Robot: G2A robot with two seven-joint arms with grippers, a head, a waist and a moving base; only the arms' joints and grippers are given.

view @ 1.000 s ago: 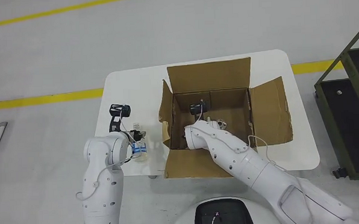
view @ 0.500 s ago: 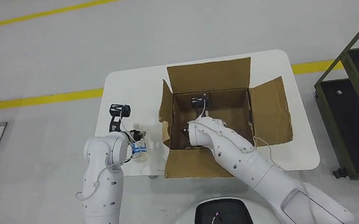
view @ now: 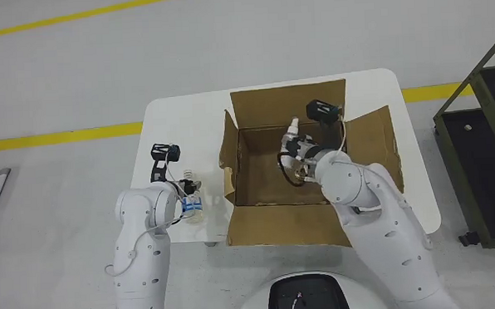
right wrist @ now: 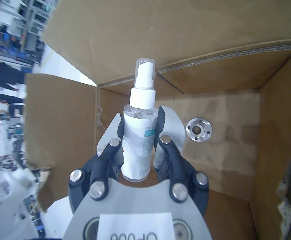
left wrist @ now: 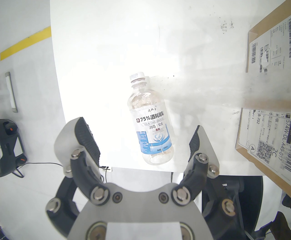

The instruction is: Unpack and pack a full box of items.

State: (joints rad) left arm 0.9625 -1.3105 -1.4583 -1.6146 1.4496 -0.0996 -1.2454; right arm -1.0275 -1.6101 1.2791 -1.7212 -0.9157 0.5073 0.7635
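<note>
Right wrist view shows our right gripper [right wrist: 141, 116] clamped round a spray bottle [right wrist: 138, 131] over the open cardboard box [view: 372, 157] mid-frame in the top view, presumably unpacking it, while our left gripper [left wrist: 141, 130] hangs spread above the alcohol bottle [left wrist: 147, 109] lying on the table [left wrist: 113, 45].

White table [view: 188, 124] with open cardboard box [view: 288, 99] and clear labelled bottle [left wrist: 151, 127] near it
</note>
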